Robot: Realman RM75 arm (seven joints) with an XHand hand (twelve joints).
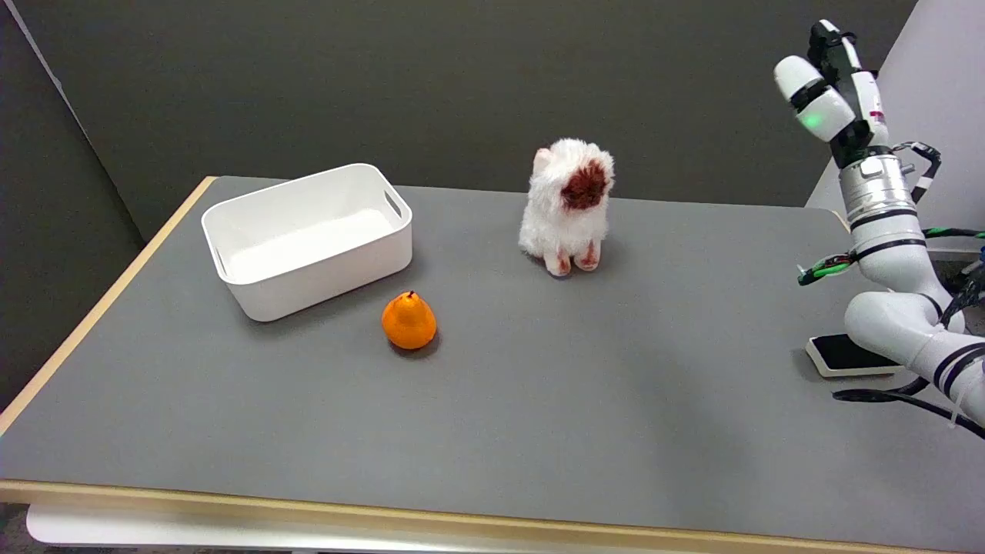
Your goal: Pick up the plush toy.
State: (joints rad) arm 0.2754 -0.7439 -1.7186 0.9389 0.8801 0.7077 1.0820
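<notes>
Head view only, and no fingers can be made out anywhere in it, so how far they're spread, or whether anything is held, can't be told, though nothing on the table is being touched. The right hand can't be made out either. What does show is the right arm [877, 200], folded up tall at the far right edge with a green light lit on one joint, well apart from everything on the table [539, 431].

The plush toy [568, 208] is sat upright toward the back of the table, a bit right of centre, fluffy white with a dark reddish-brown face turned to the camera. Nothing is touching it, and free tabletop is left all round it.

So the reach hasn't really been started, by the look of it. To get it done well, the hand would probably best be brought in from the toy's right with the fingers spread wide, then closed around the body rather than the head. The fur looks squashy and the toy looks light, so it could likely be tipped or shoved back if it's nudged before the fingers are round it.

Further left, an orange pear [409, 322] is stood just beside a white bin [308, 238]; both are well clear of that approach.
</notes>
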